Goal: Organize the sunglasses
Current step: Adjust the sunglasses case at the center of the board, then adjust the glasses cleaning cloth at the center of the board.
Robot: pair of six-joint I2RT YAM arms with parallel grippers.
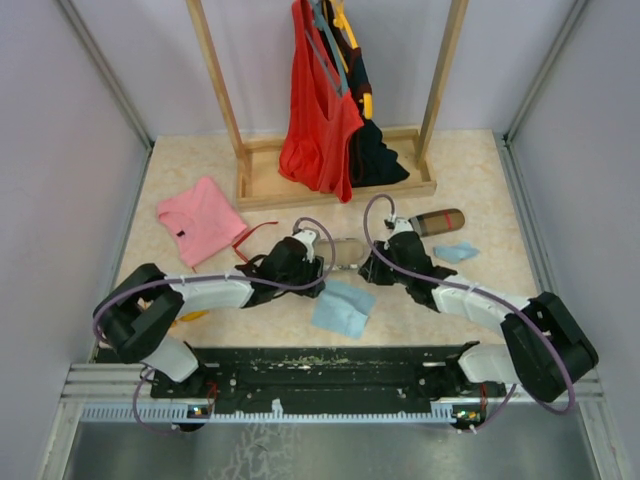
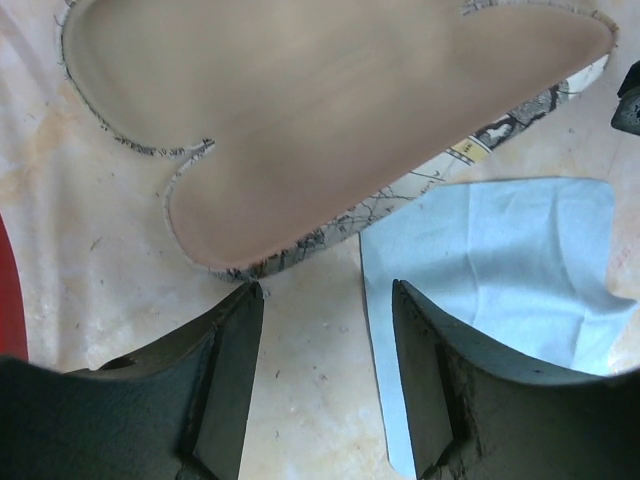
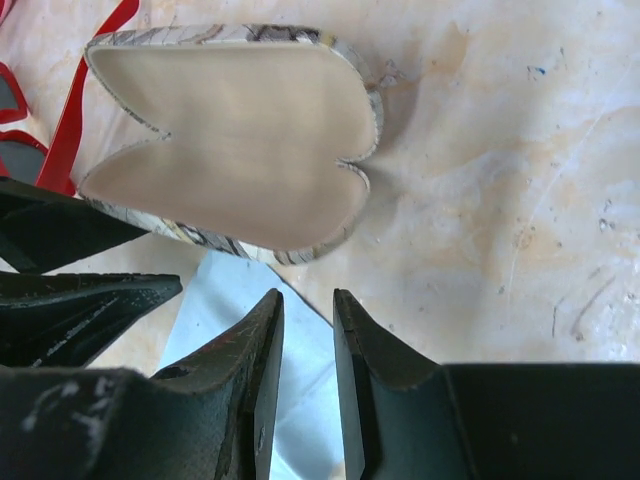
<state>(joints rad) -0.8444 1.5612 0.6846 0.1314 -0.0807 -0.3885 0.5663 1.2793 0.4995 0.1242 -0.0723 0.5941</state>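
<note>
My left pincer [image 2: 325,300] hangs spread over the table, nothing between its fingers. My right pincer [image 3: 307,300] is only narrowly parted, also empty. Below both lies a light blue cloth square [image 2: 500,260]. Just past it, between my wrists, sits an open tan case with a patterned edge [image 2: 330,110]. The thin red-framed sunglasses [image 3: 70,110] lie on the table just beside that case's left end, ungripped. Farther back are a pink shirt [image 1: 200,222] and a wooden rack [image 1: 225,90].

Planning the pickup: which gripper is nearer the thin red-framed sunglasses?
Left. The left gripper sits close beside the sunglasses; the right gripper is farther off, across the beige open case.
</note>
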